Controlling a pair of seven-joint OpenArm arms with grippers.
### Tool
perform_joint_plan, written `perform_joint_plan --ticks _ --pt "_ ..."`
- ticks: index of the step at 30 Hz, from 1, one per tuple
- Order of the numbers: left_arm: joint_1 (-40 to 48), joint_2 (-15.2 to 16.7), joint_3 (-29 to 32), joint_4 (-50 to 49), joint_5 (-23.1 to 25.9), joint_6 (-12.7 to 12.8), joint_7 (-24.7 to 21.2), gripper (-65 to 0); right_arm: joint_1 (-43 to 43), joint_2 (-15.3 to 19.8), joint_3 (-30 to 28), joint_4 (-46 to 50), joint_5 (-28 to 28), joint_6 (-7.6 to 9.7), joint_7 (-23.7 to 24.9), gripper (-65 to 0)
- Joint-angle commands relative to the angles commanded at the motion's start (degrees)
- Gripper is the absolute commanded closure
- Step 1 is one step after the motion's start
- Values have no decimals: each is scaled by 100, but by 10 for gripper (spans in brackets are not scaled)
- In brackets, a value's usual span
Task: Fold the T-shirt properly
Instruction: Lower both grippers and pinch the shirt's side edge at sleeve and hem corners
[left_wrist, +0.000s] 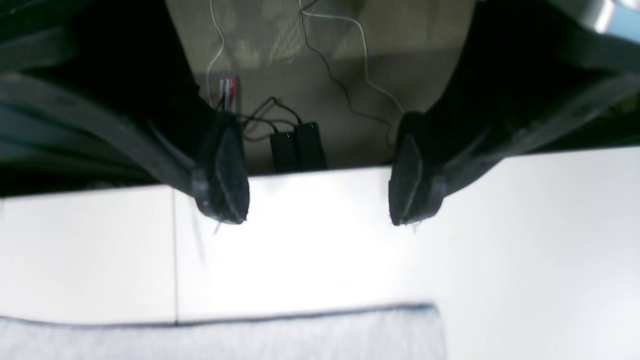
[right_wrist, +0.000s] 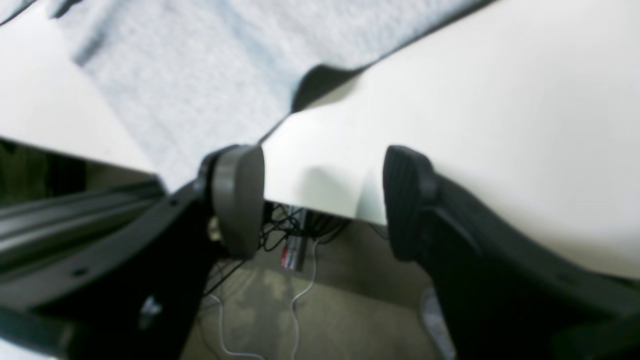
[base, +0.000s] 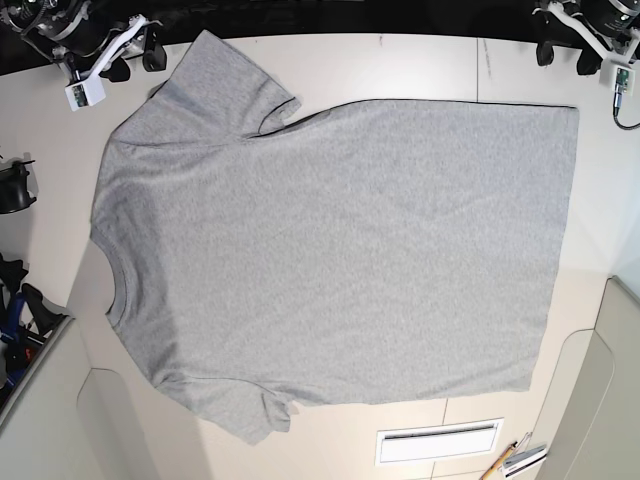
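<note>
- On the white table (base: 400, 60), the grey T-shirt (base: 340, 250) lies flat, plain side up.
- My left gripper (left_wrist: 317, 200) gapes wide, empty.
- My right gripper (right_wrist: 322, 200) likewise, empty.

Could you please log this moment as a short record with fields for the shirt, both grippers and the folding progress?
garment: T-shirt, spread flat, plain grey side up
neck: points to the base view's left
surface: white table
left gripper: open, empty, over the table edge past the hem
right gripper: open, empty, over the table edge by a sleeve
folds: none yet
</note>
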Motion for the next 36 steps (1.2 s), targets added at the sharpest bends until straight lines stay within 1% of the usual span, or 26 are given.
perform_joint_plan --ticks 2,5,8,13,18,20,21,23,26,29,30,31,32,36 --pt "-146 0 0 -63 -70 107 4 -469 118 -52 0 -142 26 0 0 -371" --pt "-437 -2 0 -363 -160 103 33 -469 256 -166 0 -310 109 20 0 -371" --pt "-748 -4 0 -901 -216 103 48 -469 280 -225 -2 -341 127 63 -4 -371" --pt "-1215 -232 0 -1786 -385 101 101 -469 280 -225 -2 -341 127 66 -4 -371" --pt "-1547 -398 2 -2214 -428 101 127 -469 280 -227 -2 -341 153 72 -4 -371" --pt "-1679 -413 2 -2415 -525 101 131 -469 280 -227 -2 -341 264 197 -9 -371" --pt "-1768 -424 2 -2533 -577 98 131 -469 282 -240 -7 -341 284 210 -22 -371" --pt "-1923 -444 2 -2767 -599 90 155 -469 280 -332 -7 -341 282 208 -24 -371" --pt "-1989 -444 15 -2892 -905 -98 232 -469 282 -577 -7 -341 280 210 -24 -371" --pt "-1989 -444 61 -2889 -920 -96 256 -469 282 -807 -13 -341 321 212 -22 -371" --pt "-1989 -446 111 -2889 -918 -96 256 -469 284 -874 -17 -341 348 236 -20 -371" --pt "-1989 -444 168 -2889 -916 -96 256 -469 286 -931 -17 -341 365 308 -20 -371" --pt "-1989 -444 229 -2889 -911 -96 256 -469 304 -994 -17 -343 365 323 -20 -371" --pt "-2055 -448 313 -2889 -887 -94 258 -469 511 -1235 -17 -511 369 330 -20 -371"
